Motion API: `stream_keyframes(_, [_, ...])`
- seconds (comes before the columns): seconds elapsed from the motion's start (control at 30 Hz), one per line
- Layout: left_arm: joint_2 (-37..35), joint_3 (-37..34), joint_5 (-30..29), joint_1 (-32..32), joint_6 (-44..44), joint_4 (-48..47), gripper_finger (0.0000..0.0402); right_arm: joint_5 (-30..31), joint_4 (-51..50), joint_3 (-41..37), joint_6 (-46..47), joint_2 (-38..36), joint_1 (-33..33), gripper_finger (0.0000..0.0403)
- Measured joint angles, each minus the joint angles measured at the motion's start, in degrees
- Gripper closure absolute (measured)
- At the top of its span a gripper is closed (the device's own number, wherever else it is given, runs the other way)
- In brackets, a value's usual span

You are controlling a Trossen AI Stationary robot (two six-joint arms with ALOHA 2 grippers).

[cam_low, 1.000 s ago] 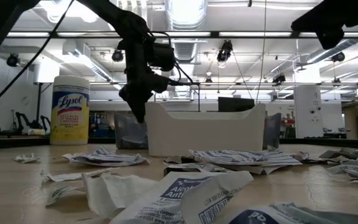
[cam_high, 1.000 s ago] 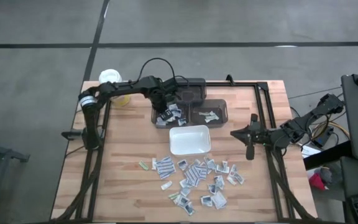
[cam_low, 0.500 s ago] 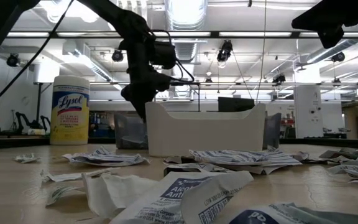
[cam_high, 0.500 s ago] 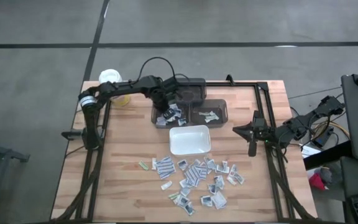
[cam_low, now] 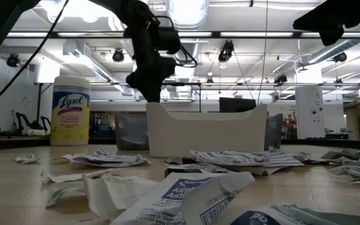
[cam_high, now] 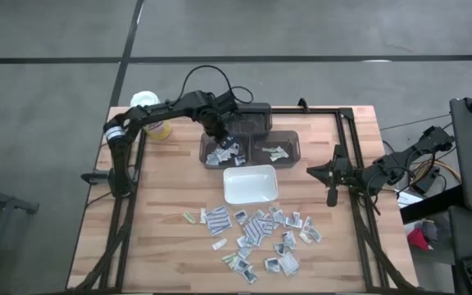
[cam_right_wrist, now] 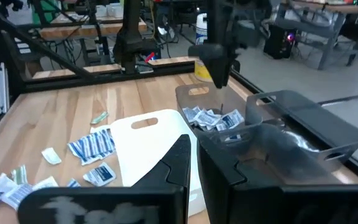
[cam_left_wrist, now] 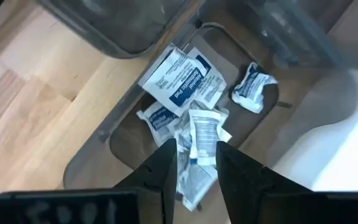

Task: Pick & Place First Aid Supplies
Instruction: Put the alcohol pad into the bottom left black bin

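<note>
High view: left pincer (cam_high: 216,131) above smoky clear bin (cam_high: 209,157), upper centre of frame; packets (cam_high: 224,152) piled inside. Second bin (cam_high: 293,151) to its right holds few packets. White tray (cam_high: 250,183) at centre; loose packets (cam_high: 256,233) scattered lower centre on tabletop (cam_high: 162,221).

Left wrist view alone shows fingers (cam_left_wrist: 161,174) parted, nothing gripped, pile directly beneath.

Right pincer (cam_high: 331,179) right of centre; right wrist view shows jaws nearly closed, empty.

Low view shows yellow canister (cam_low: 71,110) label, left.
</note>
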Motion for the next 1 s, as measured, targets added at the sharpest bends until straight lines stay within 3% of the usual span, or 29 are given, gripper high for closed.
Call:
stream_keyframes(0.23, [-0.22, 6.41, 0.03, -2.38, -8.04, -9.3, 0.0298, -0.02, 0.02, 0.0, 2.14, 0.0, 0.0, 0.0376])
stream_keyframes(0.47, [-0.45, 8.49, -0.01, -9.47, -17.31, -15.17, 0.0298, -3.39, 0.02, 0.0, 6.26, 0.13, 0.0, 0.0376])
stream_keyframes(0.6, [-1.25, 8.05, -0.91, -15.65, -22.94, -15.36, 0.0298, -9.37, 0.04, 0.0, 7.07, 0.22, 0.0, 0.0376])
stream_keyframes(0.77, [-2.31, 7.73, -7.38, -24.75, -31.26, -15.39, 0.0298, -18.98, 0.07, 0.0, 7.23, 1.15, 0.0, 0.0376])
stream_keyframes(1.0, [-2.47, 7.73, -10.94, -36.92, -41.44, -15.35, 0.0298, -31.37, 2.38, 0.05, 7.27, 6.15, 0.0, 0.0376])
